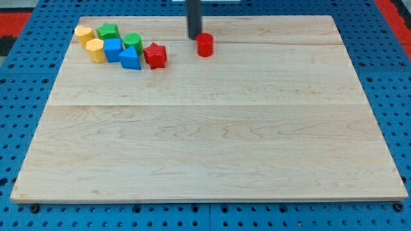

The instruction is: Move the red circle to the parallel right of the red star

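Observation:
The red circle [205, 45] sits near the view's top, right of the red star [155, 56] with a gap between them and slightly higher in the view. My tip [194, 36] is just up and left of the red circle, close to its edge. The rod rises out of the view's top.
A cluster lies at the top left, left of the red star: a blue triangle [129, 58], a blue cube [113, 49], a green circle [133, 41], a green star [108, 31] and two yellow blocks [83, 33] [96, 49]. The wooden board [205, 128] lies on a blue pegboard.

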You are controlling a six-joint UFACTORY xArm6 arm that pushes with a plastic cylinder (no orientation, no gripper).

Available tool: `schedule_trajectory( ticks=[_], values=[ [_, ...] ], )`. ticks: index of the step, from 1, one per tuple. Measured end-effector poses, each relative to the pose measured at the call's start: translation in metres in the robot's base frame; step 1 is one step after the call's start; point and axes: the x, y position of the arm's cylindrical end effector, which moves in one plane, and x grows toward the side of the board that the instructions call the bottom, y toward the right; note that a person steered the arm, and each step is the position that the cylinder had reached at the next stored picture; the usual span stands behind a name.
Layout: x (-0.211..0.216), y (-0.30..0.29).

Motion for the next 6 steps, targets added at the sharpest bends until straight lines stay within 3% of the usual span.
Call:
schedule_trajectory(
  ticks=[1,2,3,4,5,6],
  values=[
    [0.030,-0.026],
    [0.062,-0.004],
    [0.002,0.018],
    [0.006,-0.006],
    [0.006,0.035],
    [-0.010,0.114]
  ],
)
